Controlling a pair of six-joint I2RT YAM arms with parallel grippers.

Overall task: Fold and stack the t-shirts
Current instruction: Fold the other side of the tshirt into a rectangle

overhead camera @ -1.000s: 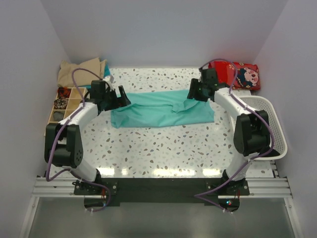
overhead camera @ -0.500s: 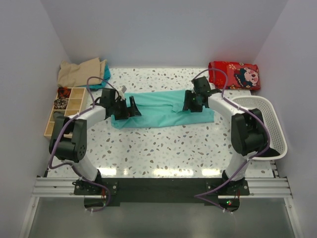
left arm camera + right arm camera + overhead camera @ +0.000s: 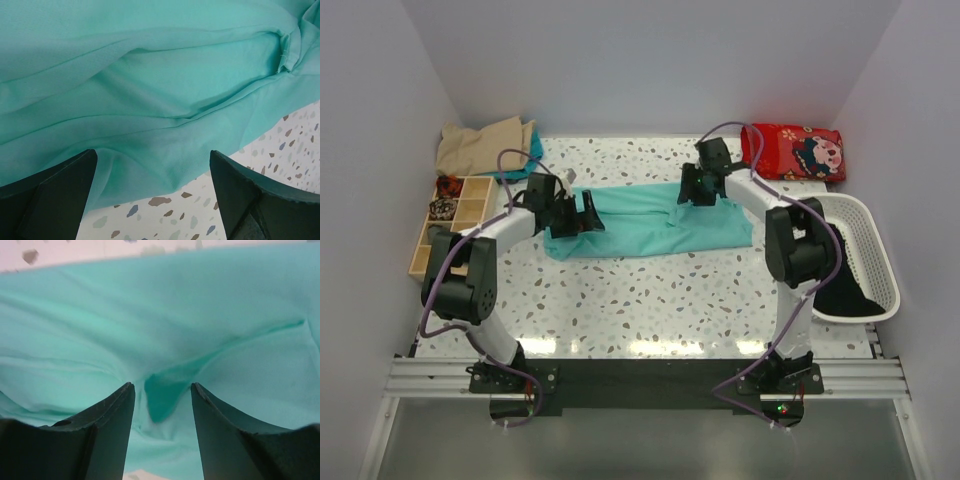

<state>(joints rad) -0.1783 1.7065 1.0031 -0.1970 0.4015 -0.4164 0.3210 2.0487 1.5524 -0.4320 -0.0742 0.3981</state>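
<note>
Teal t-shirt (image 3: 650,228) is lying as a long crumpled strip across the far half of the worktop (image 3: 650,300), running left to right, with both grippers down on it.

Left gripper (image 3: 586,218) is at the strip's left end with its jaws spread all the way and nothing pinched. In its wrist view the shirt's near edge crosses between the fingers (image 3: 55,192) onto bare surface.

Right gripper (image 3: 688,192) is on the shirt's far edge, right of middle, jaws roughly half apart. A small dark pucker of cloth sits in the gap ahead of its fingers (image 3: 95,435), but I can't see either one squeezing it, so I'd call it released.

Hard to read: the shirt is doubled over itself, so I can't pick out the neck or sleeves. From above, both sets of fingertips are mostly lost against the dark gripper bodies. The black cloth (image 3: 845,295) in the white basket (image 3: 882,262) at the right edge is partly behind the right arm.

The tan shirt (image 3: 480,145) is heaped in the far-left corner, a wooden divider tray (image 3: 470,212) sits along the left edge, and a red printed pouch (image 3: 795,150) is in the far-right corner. The near half of the worktop is open between the arms.

The surface is white speckled terrazzo with glare along the near edge, and there are pale lilac walls on three sides.
</note>
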